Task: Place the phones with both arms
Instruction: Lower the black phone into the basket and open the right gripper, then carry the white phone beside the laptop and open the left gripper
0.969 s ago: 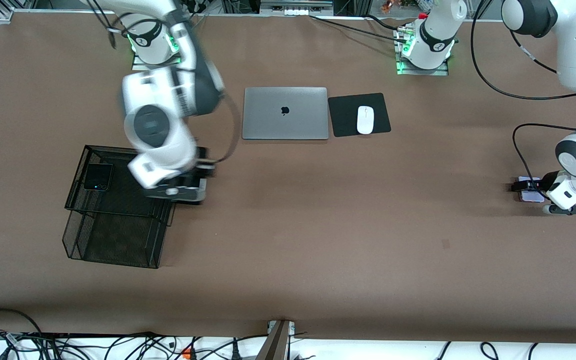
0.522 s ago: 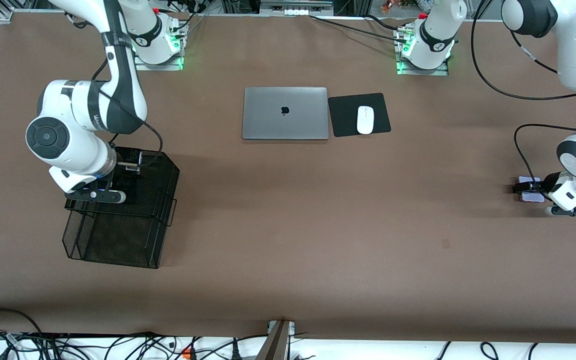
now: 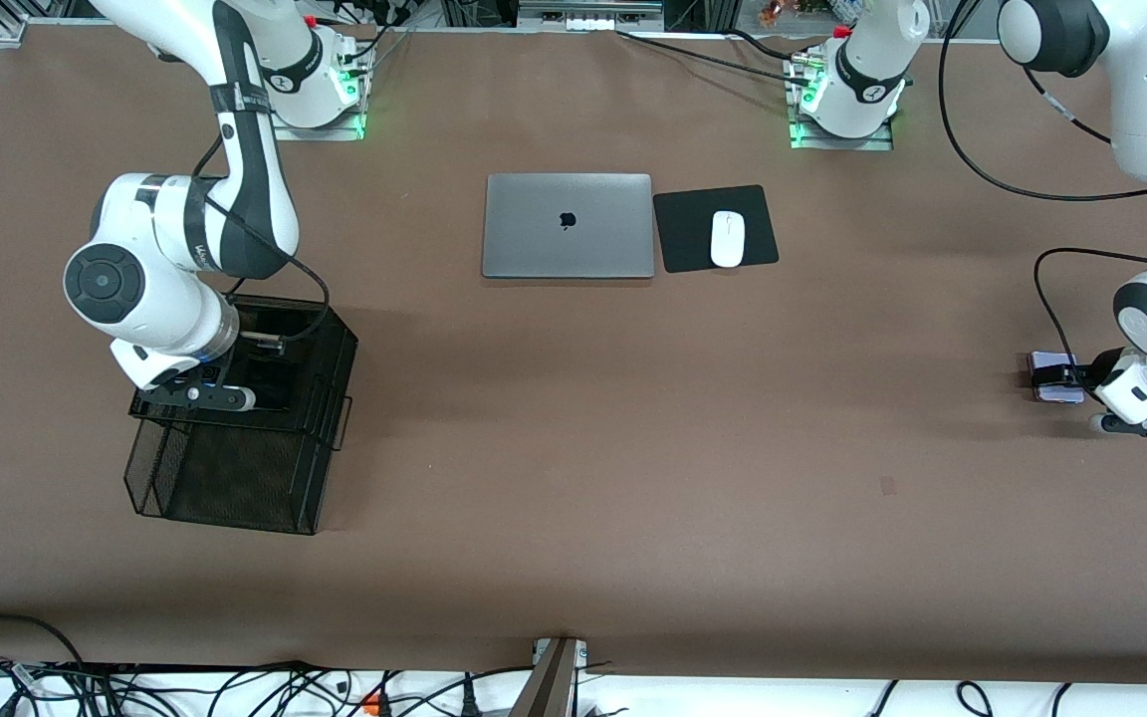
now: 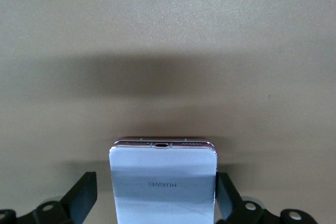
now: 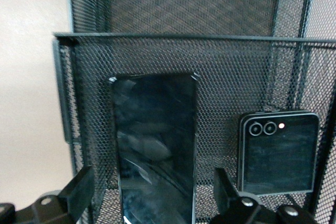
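The long black slab phone [image 5: 155, 145] lies flat in the upper tier of the black mesh tray [image 3: 335, 329], next to the black flip phone [image 5: 278, 153]. My right gripper [image 3: 250, 363] hangs low over the tray; in the right wrist view [image 5: 152, 203] it is open, with a finger on each side of the slab phone and gaps on both sides. The arm hides the black flip phone and part of the slab phone in the front view. The pale lavender flip phone [image 3: 1061, 394] lies on the table at the left arm's end. My left gripper [image 3: 1056, 375] is open around it, and the phone [image 4: 163, 182] sits between the fingers.
A closed silver laptop [image 3: 568, 225] lies mid-table near the bases, with a white mouse [image 3: 727, 239] on a black pad [image 3: 715, 228] beside it. The tray's lower tier [image 3: 225, 478] juts out nearer to the front camera. Brown table surface [image 3: 633, 448] lies between the arms.
My right arm swung from beside the tray to over its upper tier, then settled slightly. The slab phone now lies in the tray. My left gripper shifted a little at the lavender phone.
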Available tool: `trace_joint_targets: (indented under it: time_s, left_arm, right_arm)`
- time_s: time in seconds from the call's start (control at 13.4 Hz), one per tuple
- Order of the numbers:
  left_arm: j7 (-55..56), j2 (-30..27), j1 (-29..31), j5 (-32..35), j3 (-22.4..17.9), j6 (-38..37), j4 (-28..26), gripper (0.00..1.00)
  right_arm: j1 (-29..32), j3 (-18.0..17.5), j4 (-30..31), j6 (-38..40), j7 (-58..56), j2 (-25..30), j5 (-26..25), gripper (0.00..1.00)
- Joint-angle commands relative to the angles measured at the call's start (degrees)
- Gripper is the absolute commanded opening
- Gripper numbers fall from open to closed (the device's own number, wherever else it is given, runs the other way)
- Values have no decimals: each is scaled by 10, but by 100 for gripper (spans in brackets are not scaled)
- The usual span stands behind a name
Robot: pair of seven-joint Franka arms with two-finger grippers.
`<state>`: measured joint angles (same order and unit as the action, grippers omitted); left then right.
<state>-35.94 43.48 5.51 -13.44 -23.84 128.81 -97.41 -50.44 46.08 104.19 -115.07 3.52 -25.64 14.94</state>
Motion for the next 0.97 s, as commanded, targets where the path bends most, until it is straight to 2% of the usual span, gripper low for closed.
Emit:
trace_joint_targets:
  time_s: [0.0, 0.07, 0.15, 0.3, 0.45, 0.6, 0.67, 0.75, 0.89]
  left_arm:
    - [-2, 17, 5, 3, 1, -3, 11, 100]
    - [-4, 16, 5, 3, 1, -6, 11, 80]
    - [-4, 14, 4, 3, 1, -8, 11, 55]
    - [-4, 10, -1, 6, 0, -43, 20, 33]
    - [2, -1, -4, 3, 6, -127, 63, 33]
    - [4, -4, -29, 5, 14, -236, 134, 33]
    - [4, -2, -52, 11, 13, -280, 168, 37]
    - [4, -1, -83, 10, 13, -297, 189, 43]
    - [21, -2, -149, 5, 13, -308, 196, 42]
  right_arm:
    - [8, 1, -50, 58, -12, 9, 10, 100]
    - [14, 4, -75, 88, -13, 9, 6, 100]
    - [19, 4, -101, 119, -11, 9, 4, 100]
    - [31, 4, -136, 157, -11, 8, 4, 100]
    - [34, 9, -152, 172, -10, 9, 2, 100]
    - [34, 18, -166, 183, -11, 9, -2, 100]
    - [34, 19, -167, 183, -11, 9, -3, 100]
    - [35, 21, -166, 183, -14, 9, -3, 100]
    - [39, 22, -166, 184, -18, 9, -2, 100]
